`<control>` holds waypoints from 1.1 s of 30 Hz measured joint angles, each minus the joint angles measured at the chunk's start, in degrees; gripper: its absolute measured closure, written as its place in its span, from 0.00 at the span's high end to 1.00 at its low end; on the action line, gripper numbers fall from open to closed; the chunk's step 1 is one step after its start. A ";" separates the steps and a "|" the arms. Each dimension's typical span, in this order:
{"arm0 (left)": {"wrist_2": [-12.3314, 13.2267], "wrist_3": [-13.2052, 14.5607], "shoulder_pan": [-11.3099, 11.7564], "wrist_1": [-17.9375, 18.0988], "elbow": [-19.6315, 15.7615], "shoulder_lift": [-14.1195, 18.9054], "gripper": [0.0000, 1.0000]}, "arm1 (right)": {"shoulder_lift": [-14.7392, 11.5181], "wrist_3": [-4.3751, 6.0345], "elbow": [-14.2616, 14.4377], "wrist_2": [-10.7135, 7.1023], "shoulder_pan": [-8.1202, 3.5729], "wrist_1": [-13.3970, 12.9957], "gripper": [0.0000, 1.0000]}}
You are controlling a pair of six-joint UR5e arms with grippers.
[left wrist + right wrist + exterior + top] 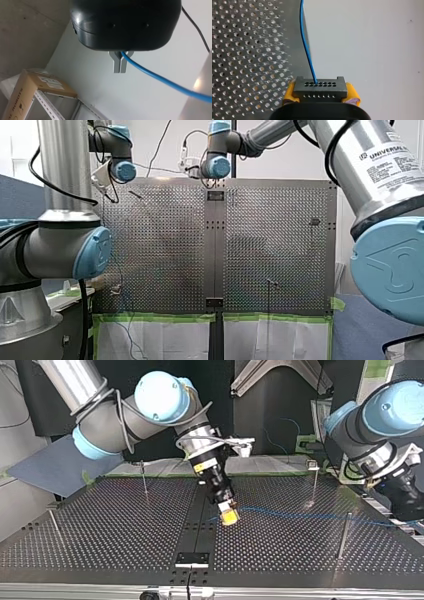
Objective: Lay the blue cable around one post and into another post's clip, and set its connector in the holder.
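Observation:
The thin blue cable (pixel 310 515) stretches low over the perforated table (pixel 115 525) between my two grippers. In the top view my right gripper (pixel 229 518), with yellow pads, hangs over the table's middle strip. In the right wrist view my right gripper (pixel 320 92) is shut on the black connector (pixel 319 86), and the cable (pixel 305 47) leaves it straight ahead. At the top view's right edge is my black left gripper (pixel 411 517). Its metal fingers (pixel 116 65) are shut on the cable (pixel 155 76), which trails off to one side.
Thin posts stand on the table: one with a clip head (pixel 314 477), a plain one (pixel 343 535) near the cable, two more (pixel 144 480) (pixel 55 527) on the other half. A black block fixture (pixel 192 558) sits on the middle strip at the near edge.

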 joint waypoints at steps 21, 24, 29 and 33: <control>9.66 -1.90 4.14 1.64 2.86 -9.60 0.00 | 3.63 0.39 -5.86 0.84 -1.41 2.29 0.00; 10.97 -2.06 4.55 2.08 2.87 -10.78 0.00 | 3.92 0.29 -5.86 1.27 -1.72 2.51 0.00; 13.14 -2.29 4.97 2.18 2.86 -12.55 0.00 | 4.79 -0.11 -5.84 1.79 -2.04 3.42 0.00; 15.14 -2.54 5.11 2.17 2.82 -13.62 0.00 | 5.45 -0.53 -5.84 2.40 -2.18 4.31 0.00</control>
